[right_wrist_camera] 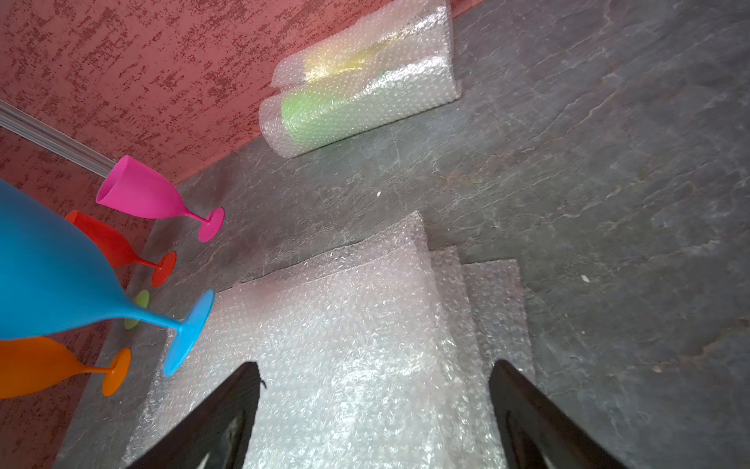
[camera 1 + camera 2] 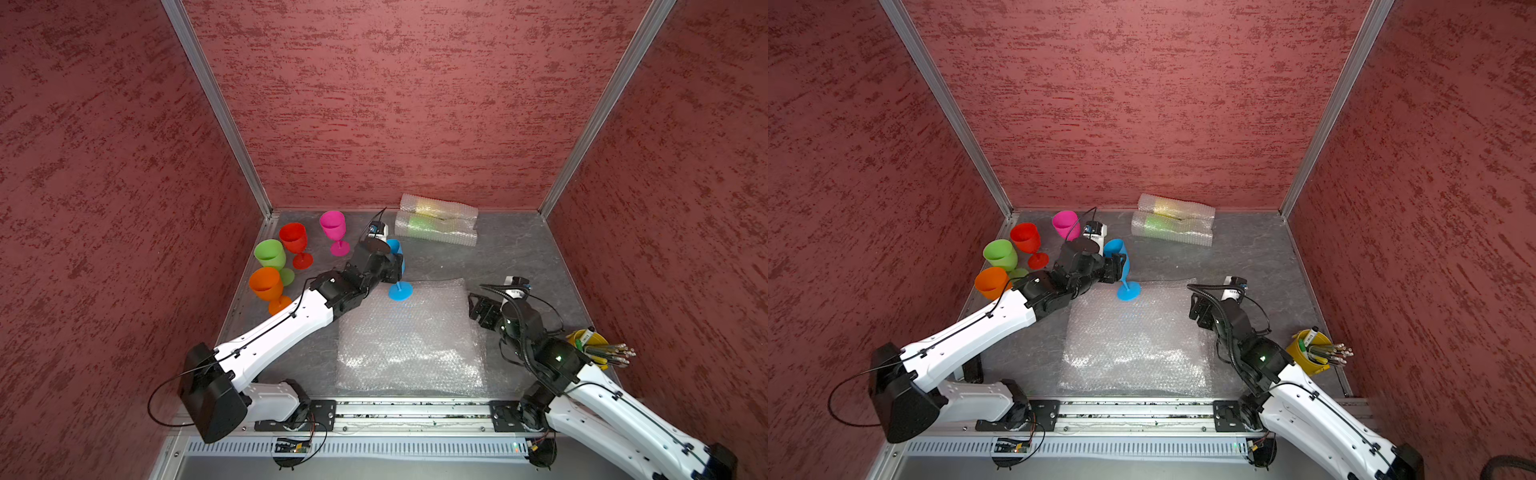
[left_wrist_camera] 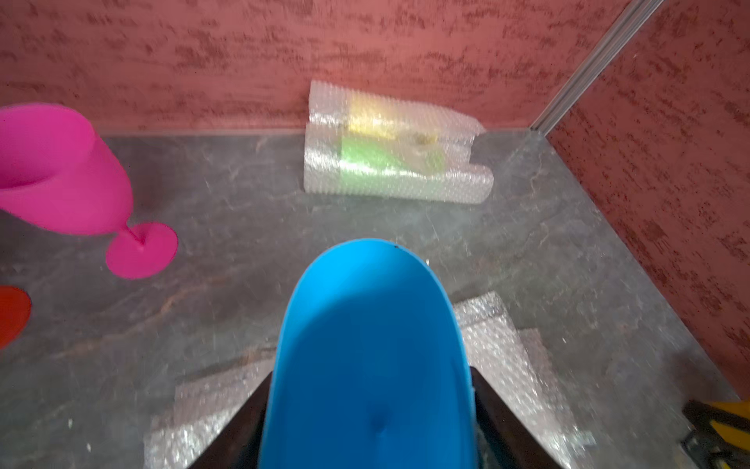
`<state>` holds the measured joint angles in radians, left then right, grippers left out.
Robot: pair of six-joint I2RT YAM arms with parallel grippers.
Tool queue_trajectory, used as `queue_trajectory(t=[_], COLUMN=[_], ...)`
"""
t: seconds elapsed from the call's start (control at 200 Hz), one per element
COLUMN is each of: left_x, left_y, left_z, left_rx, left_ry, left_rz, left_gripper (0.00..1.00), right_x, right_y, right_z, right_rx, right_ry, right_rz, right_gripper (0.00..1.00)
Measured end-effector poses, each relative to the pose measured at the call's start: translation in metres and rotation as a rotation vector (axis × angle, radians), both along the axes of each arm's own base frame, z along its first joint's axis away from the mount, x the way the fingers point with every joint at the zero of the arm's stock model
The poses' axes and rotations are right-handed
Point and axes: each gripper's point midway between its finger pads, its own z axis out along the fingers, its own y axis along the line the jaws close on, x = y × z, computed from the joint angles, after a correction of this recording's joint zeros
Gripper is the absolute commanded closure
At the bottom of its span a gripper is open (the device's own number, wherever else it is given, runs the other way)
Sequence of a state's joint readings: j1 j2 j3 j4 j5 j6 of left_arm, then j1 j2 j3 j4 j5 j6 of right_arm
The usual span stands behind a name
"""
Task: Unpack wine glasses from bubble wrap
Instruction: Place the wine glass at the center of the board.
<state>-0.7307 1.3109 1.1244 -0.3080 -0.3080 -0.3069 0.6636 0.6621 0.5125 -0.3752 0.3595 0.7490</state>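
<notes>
Left of the left gripper, the orange goblet, a light green goblet, the red goblet and the pink goblet stand upright and unwrapped on the surface. That gripper's jaws press both sides of the blue goblet, which leans with its foot at the far edge of the flat bubble wrap sheets; whether the foot touches them I cannot tell. Beyond and to its right, two bubble wrap sleeves lie against the back wall, a yellow and a green goblet inside. The right gripper hangs over the sheets, jaws wide apart and empty. The step in hand looks like placing the blue goblet; next it needs righting on bare surface near the pink one, then a gentle release
</notes>
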Motion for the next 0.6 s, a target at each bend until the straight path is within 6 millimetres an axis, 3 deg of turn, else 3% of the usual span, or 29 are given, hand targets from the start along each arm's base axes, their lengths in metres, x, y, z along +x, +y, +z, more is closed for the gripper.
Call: queue_trajectory(t=[0.281,0.601], left_x=[0.059,0.126], left_y=[0.022,0.057], left_z=[-0.002,-0.048], left_rx=[0.026,0.11], left_ry=[-0.179,-0.208], left_rz=[0.091,0.189], left_gripper=[0.31,0.3], right_x=[0.006,0.013], right_y=[0.008,0.017], right_z=[0.001,-0.009], right_rx=[-0.001,-0.026], right_ry=[-0.017,0.003], right_rz=[0.026,0.051], right_gripper=[0.1,0.1])
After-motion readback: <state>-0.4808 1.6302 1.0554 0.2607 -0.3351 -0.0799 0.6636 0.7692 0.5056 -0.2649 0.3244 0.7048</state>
